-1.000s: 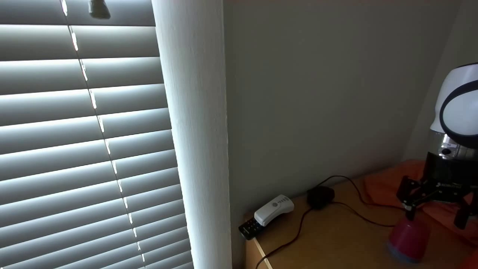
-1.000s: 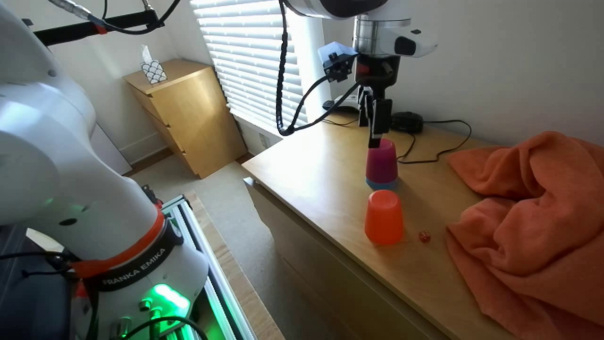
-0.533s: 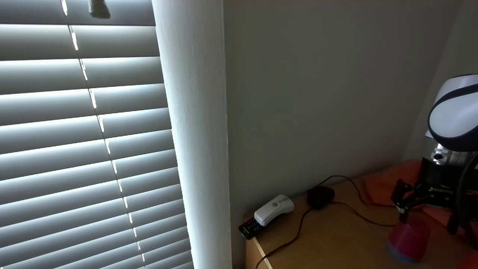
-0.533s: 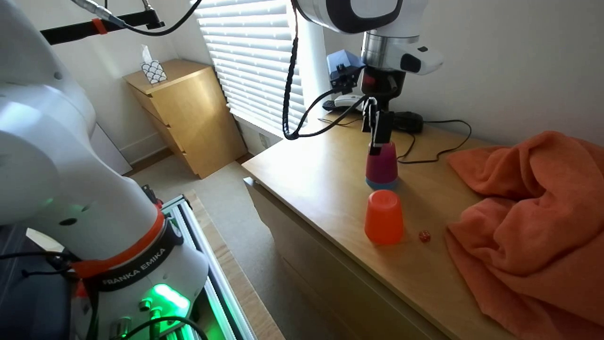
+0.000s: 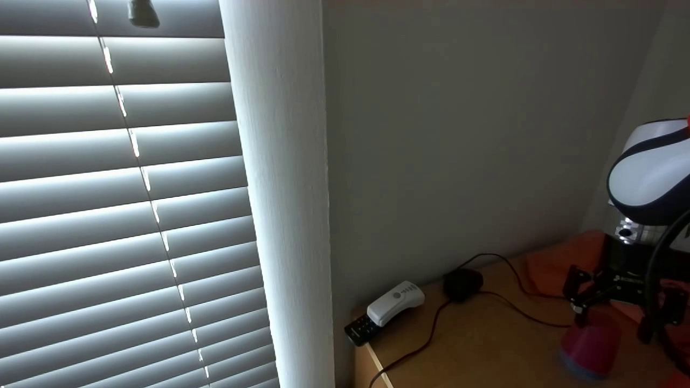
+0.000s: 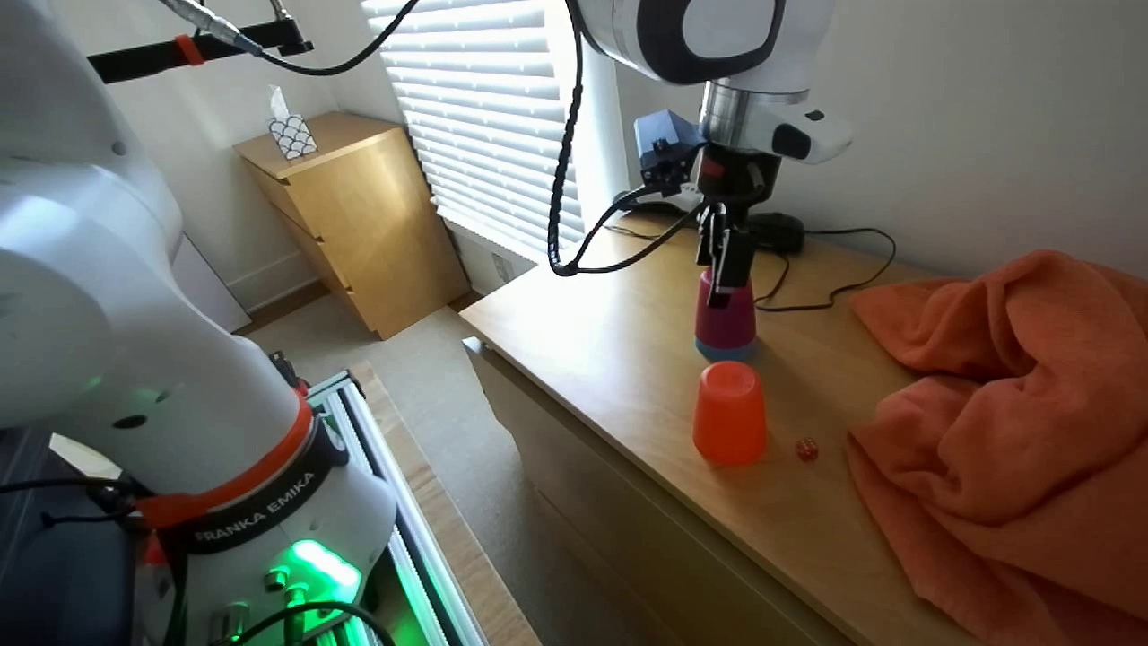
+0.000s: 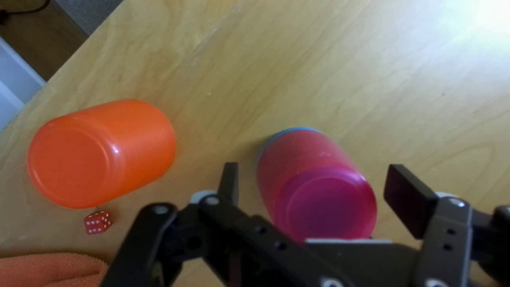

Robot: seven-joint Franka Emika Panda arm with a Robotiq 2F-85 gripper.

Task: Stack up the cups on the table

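A pink-magenta cup (image 6: 734, 325) stands upside down on the wooden table top (image 6: 610, 314), with a blue rim (image 6: 725, 352) showing under it, so it appears to sit over a blue cup. It also shows in the wrist view (image 7: 318, 199) and an exterior view (image 5: 591, 350). An orange cup (image 6: 731, 417) stands upside down beside it, also in the wrist view (image 7: 103, 153). My gripper (image 6: 717, 280) is open around the top of the pink cup. In the wrist view the fingers (image 7: 314, 189) lie on either side of the cup with gaps.
A red die (image 7: 97, 222) lies near the orange cup. An orange towel (image 6: 1004, 422) is heaped beside the cups. A black adapter (image 5: 462, 284) with cables, a white remote (image 5: 396, 303) and a black remote (image 5: 361, 330) lie at the table's far end by the wall.
My gripper has moved down, from above the pink cup to a lower place around its top. The fingers stay open. The cups, die and towel have not moved.
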